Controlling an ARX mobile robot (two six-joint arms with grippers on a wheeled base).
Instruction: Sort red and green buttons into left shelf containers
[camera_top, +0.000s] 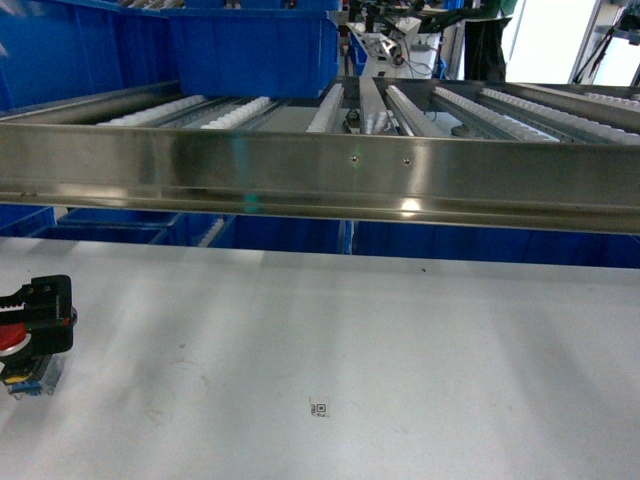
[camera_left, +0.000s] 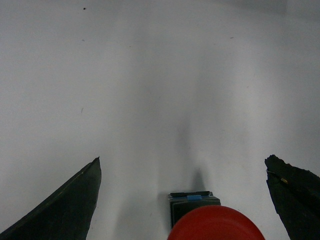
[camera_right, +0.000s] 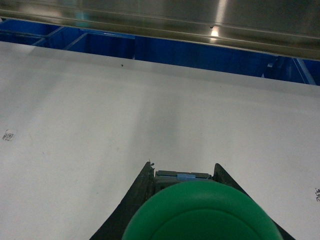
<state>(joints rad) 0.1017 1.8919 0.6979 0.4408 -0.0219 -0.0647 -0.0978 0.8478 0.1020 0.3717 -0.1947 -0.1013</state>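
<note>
At the near left edge of the white table (camera_top: 330, 340), the left gripper (camera_top: 35, 315) shows in the head view as a black block with a red button (camera_top: 10, 340) beside it; below the red cap sits a small blue-and-yellow base block, touching the table. The left wrist view shows the same red button (camera_left: 216, 224) from above: its round red cap fills the bottom edge, with a dark body and a blue tab just beyond it. The two black fingers (camera_left: 65, 210) stand wide apart to the left and right of the cap, with bare table between each finger and the button, so the left gripper (camera_left: 190, 200) is spread and touches nothing.

The right wrist view shows the green button (camera_right: 200, 212), its broad round green cap at the bottom edge, with a grey block and a blue tab behind it. The black fingers (camera_right: 137, 200) of the right gripper (camera_right: 182, 185) lie tight against both sides of that block, pinching it above the table (the right gripper does not appear in the head view).

At the far edge of the table runs a steel rail (camera_top: 320, 180) fronting a roller shelf (camera_top: 480, 110). On the far left of the shelf stand bright-blue bins (camera_top: 250, 50), and more blue bins (camera_top: 110, 225) sit below the rail
</note>
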